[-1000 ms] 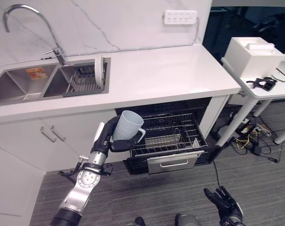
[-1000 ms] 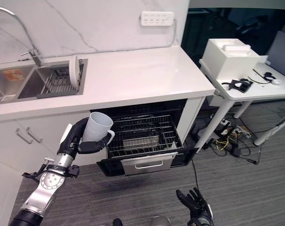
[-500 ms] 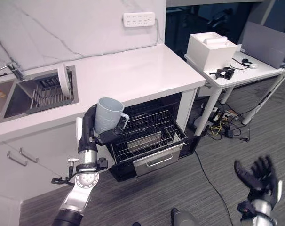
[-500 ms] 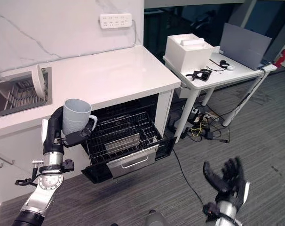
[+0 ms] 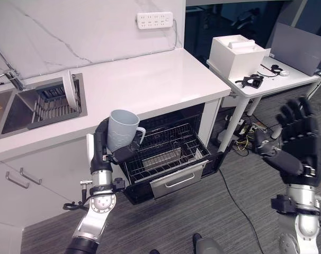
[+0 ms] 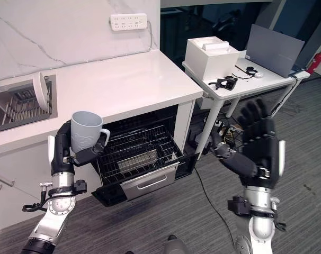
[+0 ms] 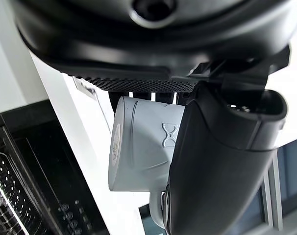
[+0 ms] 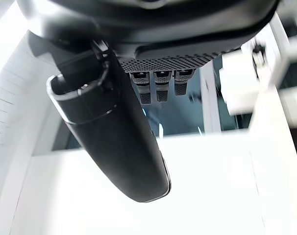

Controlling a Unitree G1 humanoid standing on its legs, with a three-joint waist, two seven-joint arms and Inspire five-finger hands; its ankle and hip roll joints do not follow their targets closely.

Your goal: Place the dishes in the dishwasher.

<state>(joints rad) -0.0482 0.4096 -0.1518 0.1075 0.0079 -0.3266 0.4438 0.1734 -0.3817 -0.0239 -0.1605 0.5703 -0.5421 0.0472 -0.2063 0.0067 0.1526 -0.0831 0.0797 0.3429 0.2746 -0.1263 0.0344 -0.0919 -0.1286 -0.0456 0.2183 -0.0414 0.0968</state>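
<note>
My left hand [image 5: 100, 148] is shut on a pale blue-grey mug [image 5: 122, 129], held upright with its handle toward the dishwasher; the mug [image 7: 138, 147] shows between the thumb and fingers in the left wrist view. It hangs in front of the counter edge, just left of the open dishwasher's pulled-out wire rack [image 5: 168, 151]. A white plate [image 5: 71, 90] stands on edge in the sink's drying rack [image 5: 49, 103]. My right hand [image 5: 298, 143] is raised at the right, fingers spread and open, holding nothing.
The dishwasher door [image 5: 174, 182] hangs open low over the grey floor. A white counter [image 5: 144, 79] runs above it. A white desk [image 5: 277, 74] with a white box [image 5: 237, 50], a laptop and cables beneath stands to the right.
My right hand has risen from low at the lower right to chest height, fingers spread. The left hand with the mug has held nearly still.
</note>
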